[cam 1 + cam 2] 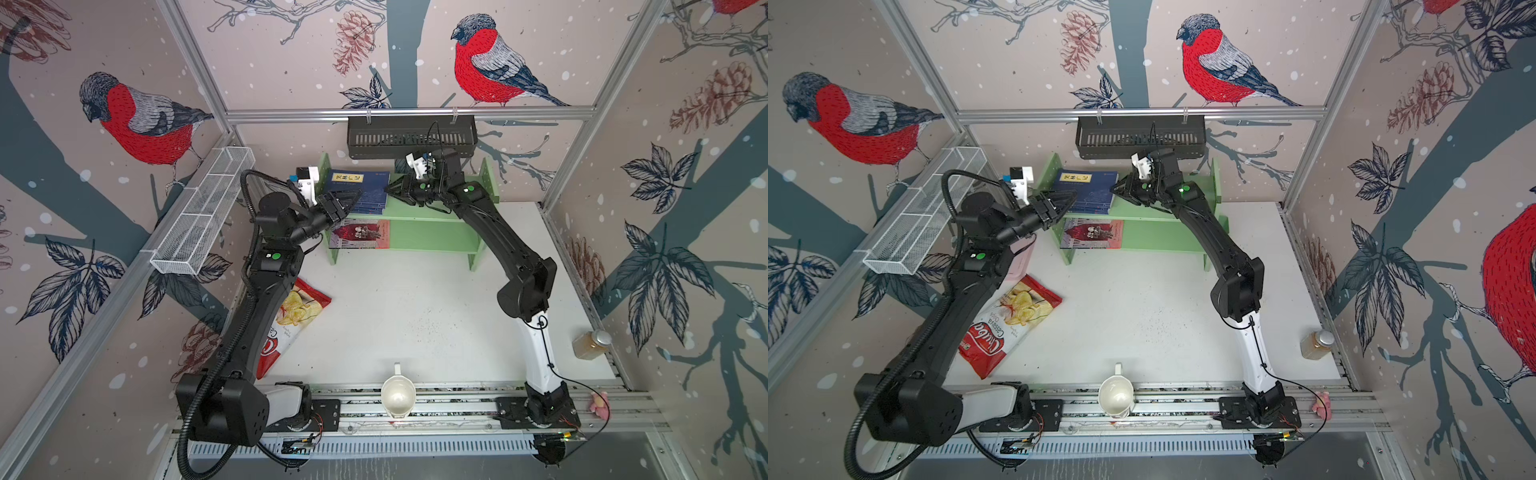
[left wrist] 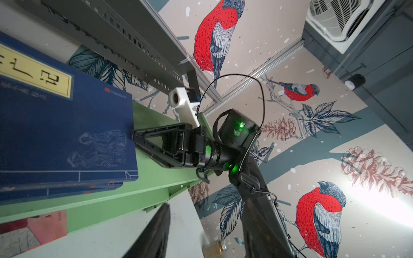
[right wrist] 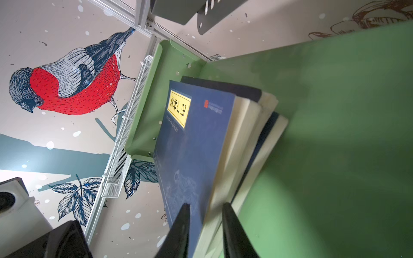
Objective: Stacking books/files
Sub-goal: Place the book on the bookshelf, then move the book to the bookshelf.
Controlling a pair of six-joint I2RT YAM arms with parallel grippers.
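I have the right end effector (image 3: 206,204) parted astride the top navy book's (image 3: 194,134) edge. The left end effector (image 1: 351,203) hangs open nearby.

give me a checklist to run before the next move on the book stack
1. Navy-blue book stack lies on the green shelf's top board: ok.
2. Stack squared up: not ok; the page edges fan out in the right wrist view.
3. Right gripper straddles the top book at its page edge: ok.
4. Right gripper's hold is firm: cannot tell.
5. Left gripper at the stack's other side, jaws apart: ok.
6. Pink-and-red book joined to the stack: not ok; it lies alone on the lower shelf.
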